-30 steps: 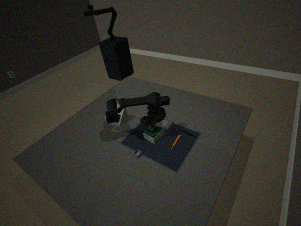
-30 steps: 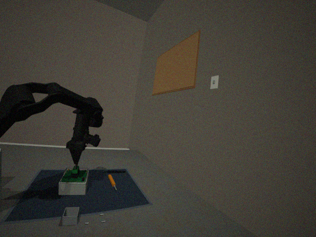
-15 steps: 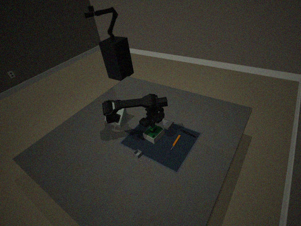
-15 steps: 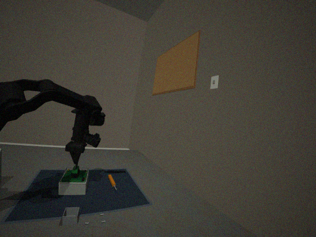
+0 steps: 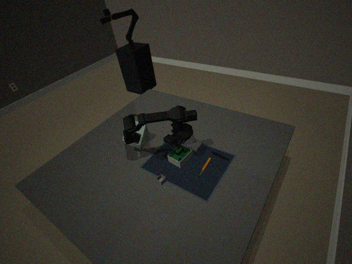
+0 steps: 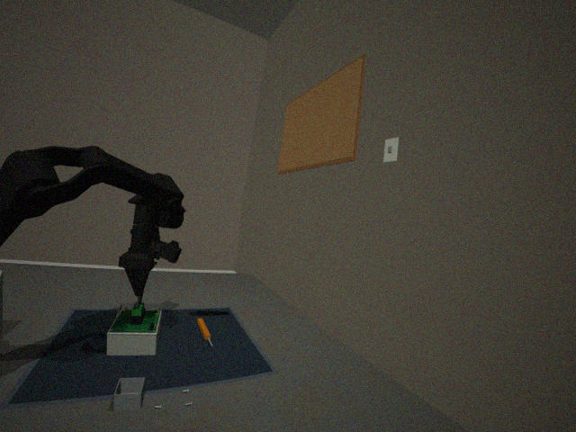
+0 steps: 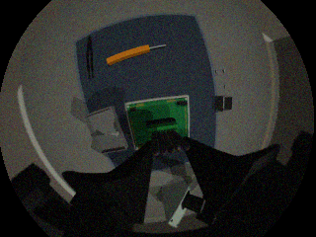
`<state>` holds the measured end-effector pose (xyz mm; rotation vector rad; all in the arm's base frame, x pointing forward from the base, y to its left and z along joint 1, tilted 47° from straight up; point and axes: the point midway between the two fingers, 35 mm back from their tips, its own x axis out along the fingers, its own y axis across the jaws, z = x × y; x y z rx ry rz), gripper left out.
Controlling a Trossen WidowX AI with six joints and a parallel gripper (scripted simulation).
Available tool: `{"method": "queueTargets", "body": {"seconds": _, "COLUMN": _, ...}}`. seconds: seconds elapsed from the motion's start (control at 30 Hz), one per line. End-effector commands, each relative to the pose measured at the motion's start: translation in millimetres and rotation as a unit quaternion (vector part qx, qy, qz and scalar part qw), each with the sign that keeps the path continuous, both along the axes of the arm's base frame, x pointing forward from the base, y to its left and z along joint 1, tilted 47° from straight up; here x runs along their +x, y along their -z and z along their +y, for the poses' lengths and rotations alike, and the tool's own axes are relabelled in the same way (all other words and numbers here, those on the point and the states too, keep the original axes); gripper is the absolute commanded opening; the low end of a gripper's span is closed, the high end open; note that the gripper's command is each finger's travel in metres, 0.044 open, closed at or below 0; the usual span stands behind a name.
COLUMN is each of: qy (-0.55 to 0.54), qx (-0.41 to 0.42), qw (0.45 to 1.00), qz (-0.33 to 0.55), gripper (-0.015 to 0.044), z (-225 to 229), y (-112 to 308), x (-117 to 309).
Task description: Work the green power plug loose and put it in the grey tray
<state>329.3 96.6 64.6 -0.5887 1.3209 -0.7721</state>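
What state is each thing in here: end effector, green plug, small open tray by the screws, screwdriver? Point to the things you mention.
end effector (image 5: 178,146) (image 6: 139,300) (image 7: 168,142): shut on the green plug
green plug (image 6: 138,309): gripped, over the board; whether seated, cannot tell
small open tray (image 6: 128,400): upright, no plug inside
screwdriver (image 5: 206,164) (image 6: 203,328) (image 7: 128,54): lying flat on the mat
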Motion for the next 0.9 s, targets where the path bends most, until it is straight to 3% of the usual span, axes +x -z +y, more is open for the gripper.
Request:
{"method": "queueTargets", "body": {"seconds": 0.0, "qy": -0.008, "qx": 0.064, "qw": 0.998, "qz": 0.003, "gripper": 0.0000, "z": 15.8, "y": -20.9, "x": -1.9}}
{"method": "queueTargets", "body": {"seconds": 0.23, "qy": -0.016, "qx": 0.116, "qw": 0.993, "qz": 0.001, "gripper": 0.0000, "z": 11.5, "y": -28.9, "x": -3.3}}
{"method": "queueTargets", "body": {"seconds": 0.63, "qy": -0.032, "qx": -0.014, "qw": 0.999, "qz": -0.030, "gripper": 0.0000, "z": 27.1, "y": -13.6, "x": -0.4}}
{"method": "queueTargets", "body": {"seconds": 0.87, "qy": -0.049, "qx": 0.007, "qw": 0.998, "qz": -0.042, "gripper": 0.0000, "z": 26.4, "y": -18.1, "x": -1.0}}
